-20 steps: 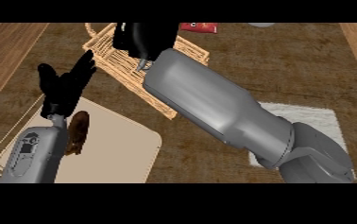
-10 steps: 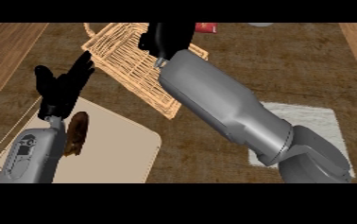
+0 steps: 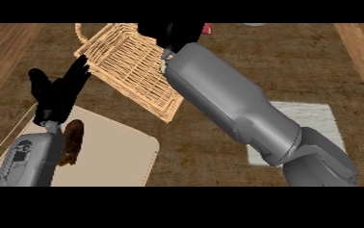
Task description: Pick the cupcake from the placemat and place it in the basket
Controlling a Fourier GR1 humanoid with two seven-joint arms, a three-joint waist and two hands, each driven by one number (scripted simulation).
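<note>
The woven basket (image 3: 131, 63) lies tilted at the upper left of the counter. My right forearm (image 3: 227, 102) reaches across its right edge. My right hand (image 3: 174, 33) is dark at the top of the view, over the basket's far right corner. Its fingers are hidden, and I see no cupcake in it or in the basket. The white placemat (image 3: 313, 119) lies at the right, partly under my arm, with nothing showing on its bare part. At the left my left hand (image 3: 55, 93) rests open, fingers up.
A beige board (image 3: 117, 150) lies at the lower left, with a brown food item (image 3: 71, 140) on it beside my left forearm. A red object (image 3: 207, 28) peeks out at the top edge behind my right hand.
My right hand has moved to the right, from above the basket's middle to its far right corner. The left hand has stayed in place.
</note>
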